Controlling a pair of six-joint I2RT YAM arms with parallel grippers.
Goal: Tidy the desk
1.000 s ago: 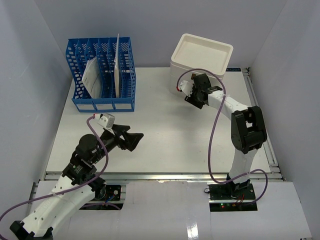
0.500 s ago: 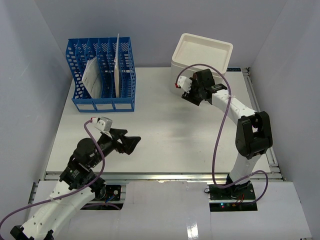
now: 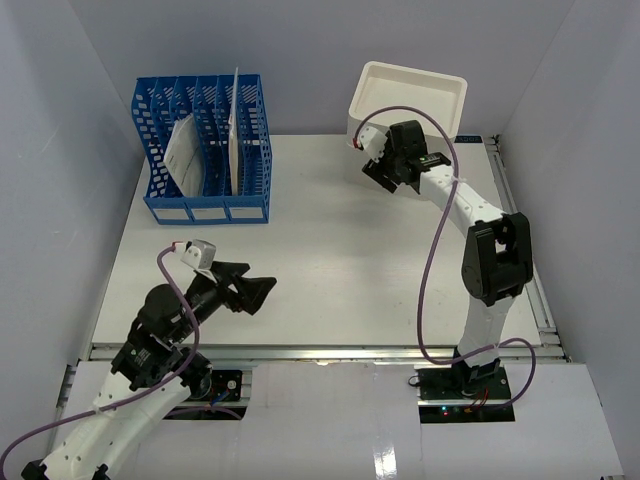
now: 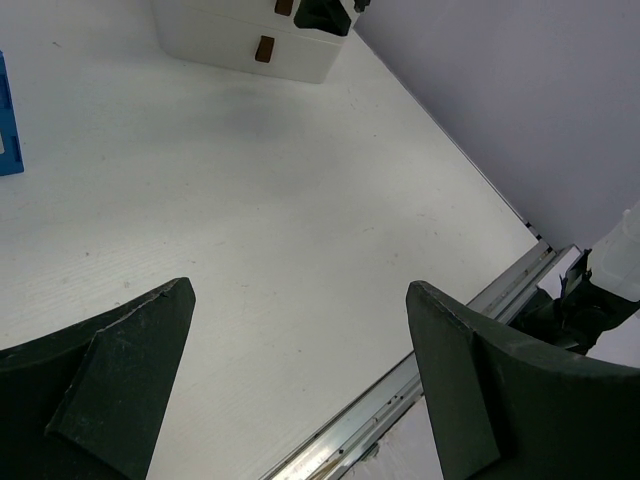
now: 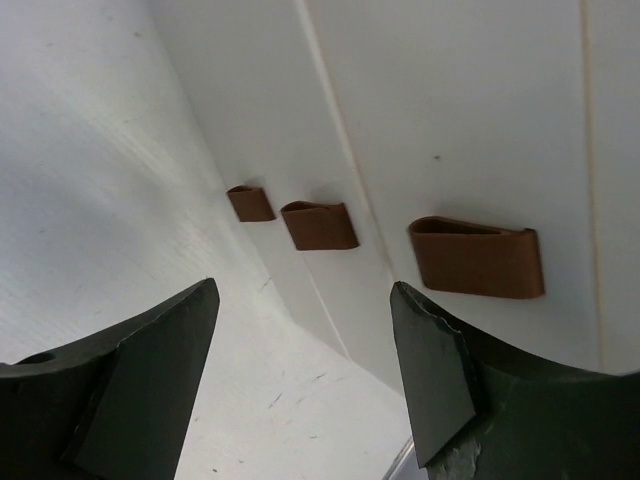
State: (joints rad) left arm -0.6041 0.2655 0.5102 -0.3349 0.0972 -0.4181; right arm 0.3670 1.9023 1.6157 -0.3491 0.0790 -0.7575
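The desk (image 3: pixel 330 250) is a wide white tabletop with a metal rail (image 3: pixel 320 352) along its near edge. My right gripper (image 3: pixel 378 172) hovers at the front of the white drawer box (image 3: pixel 410 95) at the back right. In the right wrist view that gripper (image 5: pixel 302 290) is open with nothing between its fingers, and the box front (image 5: pixel 450 120) with three brown handles (image 5: pixel 478 258) lies just beyond them. My left gripper (image 3: pixel 255 292) hangs wide open and empty over the near left of the desk (image 4: pixel 250 200), and the left wrist view shows its fingers (image 4: pixel 300 288) spread above the rail (image 4: pixel 440 350).
A blue slotted file rack (image 3: pixel 205 150) holding papers (image 3: pixel 185 150) stands at the back left. Grey walls close in the desk on three sides. The left wrist view shows the drawer box (image 4: pixel 240 40) far ahead.
My right gripper has moved farther back and up along the drawer box front, and its jaws have spread wider. The left arm has drawn back toward the near edge, still open.
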